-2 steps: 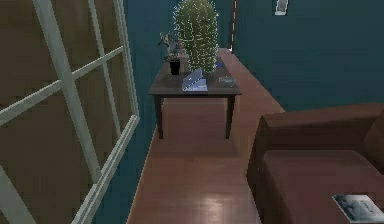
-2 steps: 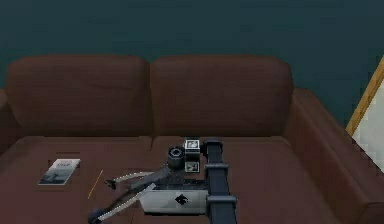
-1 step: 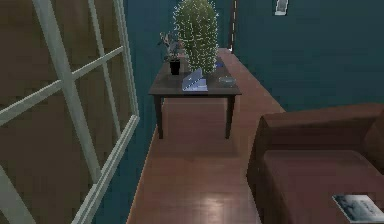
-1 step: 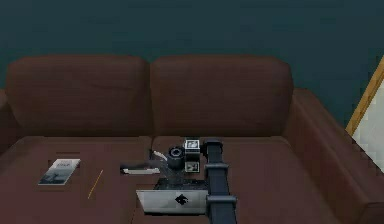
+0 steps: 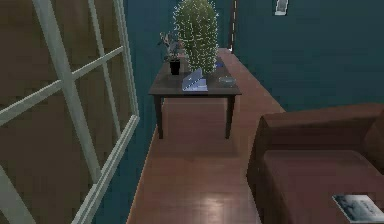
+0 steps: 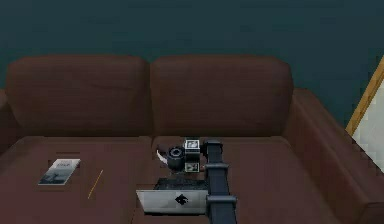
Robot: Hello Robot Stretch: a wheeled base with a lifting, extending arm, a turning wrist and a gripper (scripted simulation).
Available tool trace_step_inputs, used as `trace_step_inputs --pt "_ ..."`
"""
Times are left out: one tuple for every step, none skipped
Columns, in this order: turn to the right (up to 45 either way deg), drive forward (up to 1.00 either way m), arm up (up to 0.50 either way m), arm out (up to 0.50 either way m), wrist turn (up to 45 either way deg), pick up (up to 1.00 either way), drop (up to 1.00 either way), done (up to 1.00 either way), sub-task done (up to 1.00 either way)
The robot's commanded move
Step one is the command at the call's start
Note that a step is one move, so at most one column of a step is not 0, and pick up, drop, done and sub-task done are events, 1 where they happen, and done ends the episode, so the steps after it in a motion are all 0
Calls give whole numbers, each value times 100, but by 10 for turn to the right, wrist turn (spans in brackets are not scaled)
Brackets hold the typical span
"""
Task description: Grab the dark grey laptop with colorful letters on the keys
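On the brown sofa seat [image 6: 110, 150] in the arm side view lies a flat grey slab with a dark mark, likely the laptop's lid [image 6: 172, 202], near the bottom edge. Its keys are hidden. The dark arm bar [image 6: 220, 185] rises just right of it. The gripper [image 6: 168, 155] stands at the bar's far end, just beyond the grey slab, left of the white squares. I cannot tell whether it holds anything, or whether it touches the slab.
A magazine [image 6: 62, 170] and a thin pencil [image 6: 95, 184] lie on the sofa seat's left part. In the forward view a small dark table [image 5: 228, 94] carries a spiky plant [image 5: 196, 30], a black pot [image 5: 175, 66] and papers [image 5: 195, 84]. A window [image 5: 60, 100] lines the left. The sofa [image 5: 310, 150] stands at the right.
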Motion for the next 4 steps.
trace_step_inputs --pt "0 0 -30 0 0 0 0 0 0" --pt "0 0 0 0 0 100 0 0 0" --pt "0 0 10 0 0 0 0 0 0" --pt "0 0 0 0 0 0 0 100 0"
